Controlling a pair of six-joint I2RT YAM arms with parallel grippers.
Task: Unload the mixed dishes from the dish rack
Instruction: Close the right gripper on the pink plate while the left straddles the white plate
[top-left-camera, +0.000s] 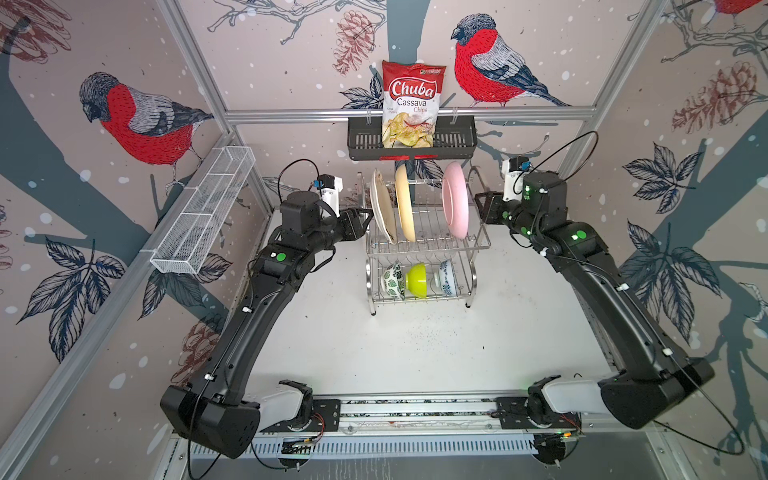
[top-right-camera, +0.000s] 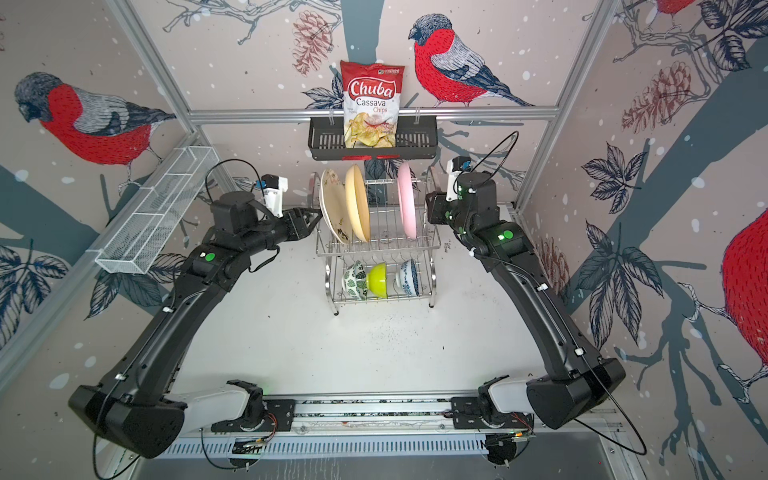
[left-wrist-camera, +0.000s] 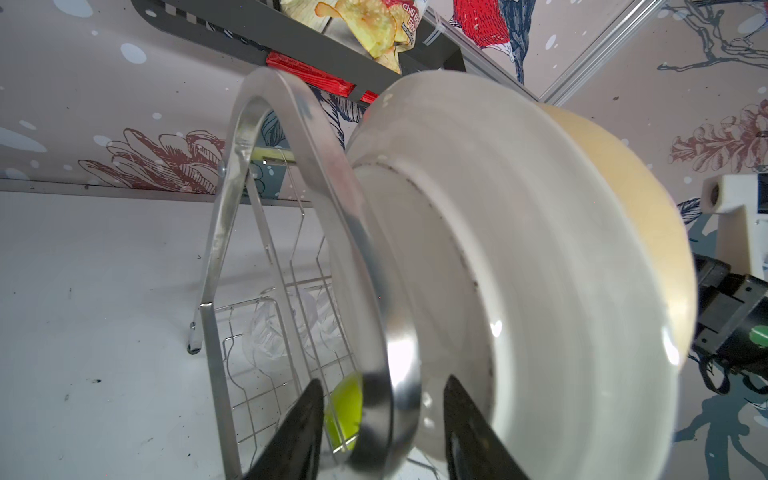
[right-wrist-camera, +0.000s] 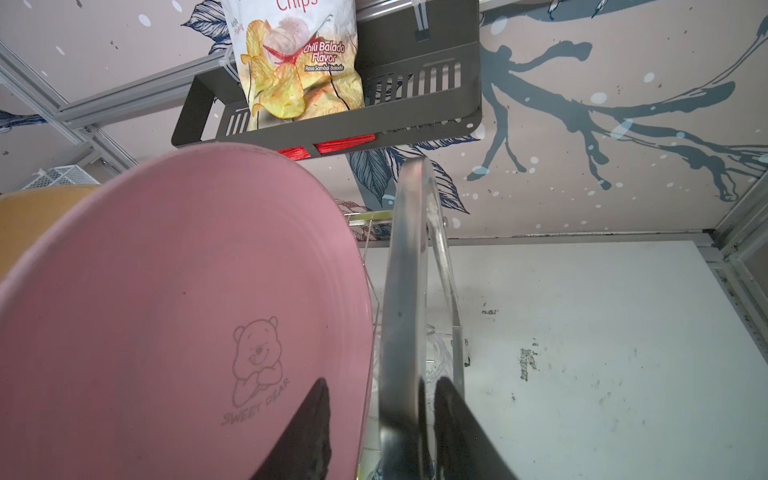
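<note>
Left tool (left-wrist-camera: 382, 380), right tool (right-wrist-camera: 381, 380): part-open astride rack (top-left-camera: 428, 249) handles, contact unclear

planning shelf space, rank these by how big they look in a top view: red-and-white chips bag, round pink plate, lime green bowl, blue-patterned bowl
1. red-and-white chips bag
2. round pink plate, turned partly edge-on
3. lime green bowl and blue-patterned bowl: about alike, not ranked

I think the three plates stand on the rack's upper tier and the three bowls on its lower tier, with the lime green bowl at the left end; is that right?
Not quite: in both top views the lime green bowl sits in the middle, with the green-leaf bowl at the left end and the blue-patterned bowl at the right. The rest is right.
</note>
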